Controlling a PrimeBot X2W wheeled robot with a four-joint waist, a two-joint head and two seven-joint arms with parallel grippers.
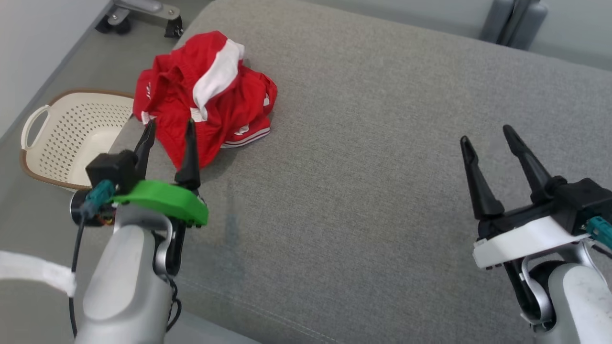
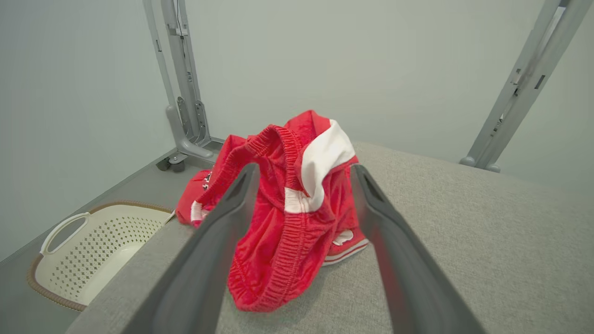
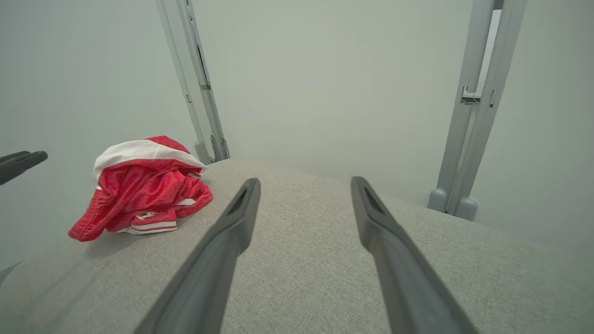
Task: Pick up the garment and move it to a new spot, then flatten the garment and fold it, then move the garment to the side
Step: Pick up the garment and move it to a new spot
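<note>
Garment (image 1: 229,107) lies crumpled before left hand (image 1: 170,125), its fingers spread wide.

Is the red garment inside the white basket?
No, the red garment lies crumpled on the grey cushion, beside the white basket.

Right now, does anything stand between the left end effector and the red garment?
Nothing visible does. The left end effector is open and points straight at the crumpled red garment on the grey cushion; only bare cushion lies between them. The white basket stands aside, on the floor.
</note>
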